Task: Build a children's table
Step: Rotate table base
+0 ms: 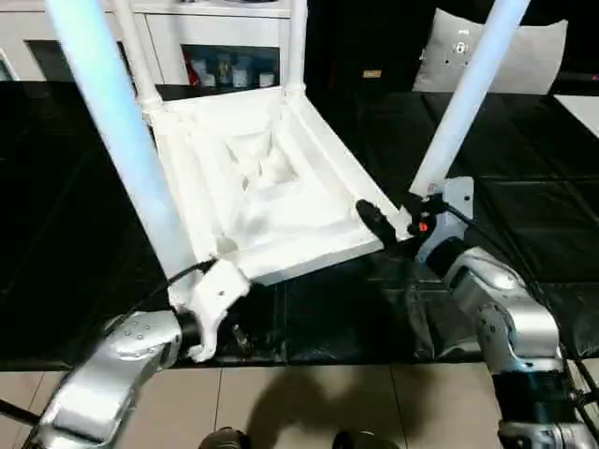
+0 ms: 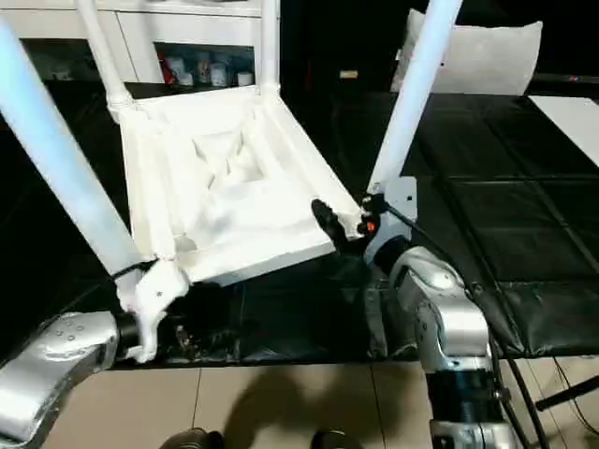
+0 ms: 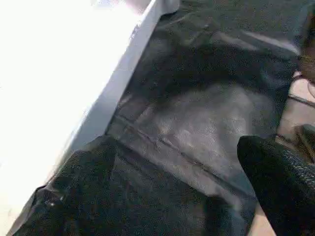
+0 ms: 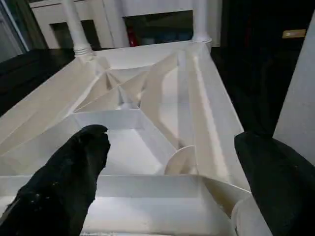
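Upside down on the black surface [image 1: 524, 215], the children's table [image 1: 271, 201] shows four legs raised; right pincer [image 4: 172, 162] released at its rim, left pincer's [image 3: 177, 196] state unclear. Light, stiff plastic, best gripped by the rim.

No legible text or labels.

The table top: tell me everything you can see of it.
The table top is white plastic, rectangular, and lies upside down and tilted on black mats, ribbed underside up with diagonal ribs meeting near the middle. Four white legs rise from its round corner sockets. The right hand is at its near right corner, fingers open astride the rim; the left hand is at the near left corner.
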